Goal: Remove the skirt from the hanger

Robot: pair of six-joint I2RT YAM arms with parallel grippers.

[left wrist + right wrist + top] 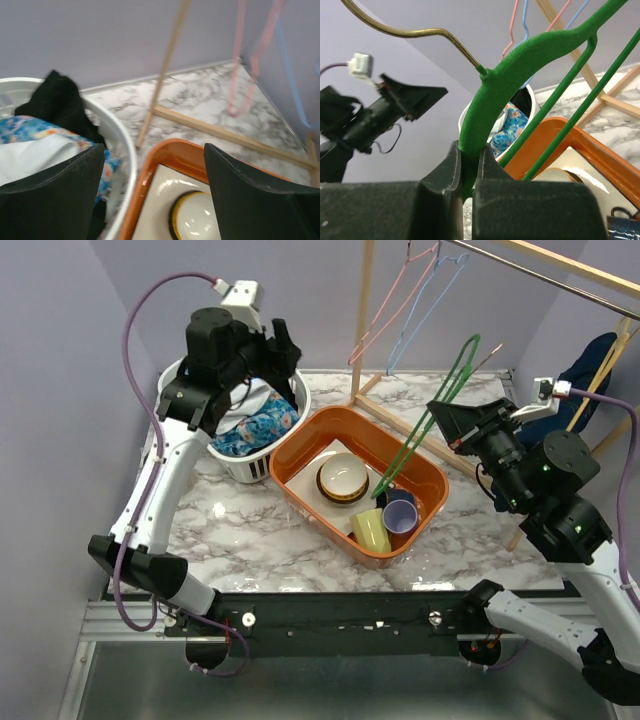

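The green hanger (pixel 420 432) is bare and tilted, its lower end reaching over the orange bin (pixel 300 490). My right gripper (pixel 452 422) is shut on its thick shoulder, as the right wrist view (pixel 469 150) shows on the hanger (pixel 520 55). The blue floral skirt (pixel 263 427) lies in the white basket (pixel 243 468) with other clothes, and also shows in the wrist views (pixel 27 127) (pixel 514 125). My left gripper (pixel 284 352) is open and empty, hovering above the basket rim (pixel 121 145) and the bin edge (pixel 172 150), as the left wrist view (pixel 154 150) shows.
The orange bin holds a bowl (pixel 343 478), a yellow-green cup (pixel 371 530) and a purple cup (pixel 400 514). A wooden rack (pixel 363 310) at the back carries pink and blue hangers (pixel 405 310). A dark blue garment (pixel 590 370) hangs at the far right.
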